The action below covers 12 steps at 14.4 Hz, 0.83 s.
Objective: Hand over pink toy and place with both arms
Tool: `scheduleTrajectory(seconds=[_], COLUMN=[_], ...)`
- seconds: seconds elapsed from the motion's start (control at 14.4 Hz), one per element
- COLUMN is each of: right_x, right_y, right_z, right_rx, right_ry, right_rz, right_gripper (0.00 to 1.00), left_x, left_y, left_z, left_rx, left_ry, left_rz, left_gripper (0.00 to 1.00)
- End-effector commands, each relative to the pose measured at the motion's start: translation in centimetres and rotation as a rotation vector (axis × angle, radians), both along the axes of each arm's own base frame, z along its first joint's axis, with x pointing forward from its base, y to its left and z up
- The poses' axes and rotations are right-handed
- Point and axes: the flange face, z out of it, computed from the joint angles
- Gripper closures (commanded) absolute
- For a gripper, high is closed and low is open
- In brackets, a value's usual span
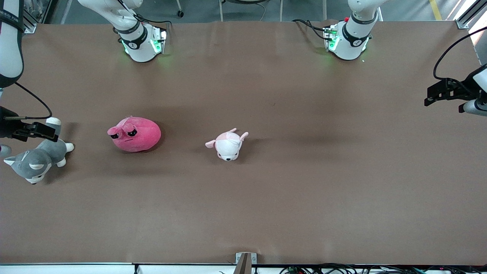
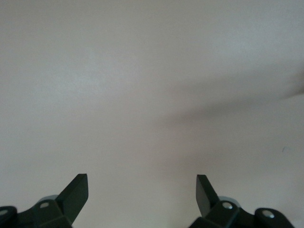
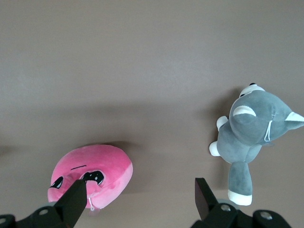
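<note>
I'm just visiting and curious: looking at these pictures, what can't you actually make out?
- Front view: both arms run off the picture's edges; the right gripper partly covers the grey plush dog.
- Left wrist view: only bare table past the left gripper's open jaws; no toys.
- Right wrist view: the right gripper's finger hides part of the pink toy's face; the pale pink-and-white plush falls outside it.
</note>
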Motion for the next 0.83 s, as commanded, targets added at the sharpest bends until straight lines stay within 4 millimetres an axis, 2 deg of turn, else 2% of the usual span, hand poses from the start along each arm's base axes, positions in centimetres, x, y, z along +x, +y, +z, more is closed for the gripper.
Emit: scheduleTrajectory(seconds=[0.0, 0.07, 0.21, 0.42, 0.62, 0.76], right_x=[0.4, 0.4, 0.2, -2.1, -5.5, -7.0], right_y=[-0.1, -0.2, 0.7, 1.0, 0.9, 1.1], right_z=[1.4, 2.1, 2.2, 3.2, 6.6, 8.3], right_rx=[-0.022, -0.020, -0.005, 0.020, 0.024, 0.017], right_ry=[0.001, -0.001, 0.023, 0.120, 0.131, 0.114], right_rz=[0.014, 0.015, 0.011, 0.009, 0.015, 0.019], right_gripper=[0.00, 0.00, 0.00, 0.00, 0.00, 0.00], left_x=[-0.1, 0.0, 0.0, 0.0, 0.1, 0.2], left_y=[0.2, 0.2, 0.2, -0.3, -0.6, -0.9], left_z=[1.9, 2.2, 2.8, 2.9, 2.9, 2.9], left_rx=[0.022, 0.019, 0.022, 0.042, 0.033, 0.031], left_ry=[-0.039, -0.045, -0.058, -0.062, -0.065, -0.069], left_rz=[0.005, 0.022, 0.061, 0.055, 0.087, 0.165], left_gripper=[0.00, 0.00, 0.00, 0.00, 0.00, 0.00])
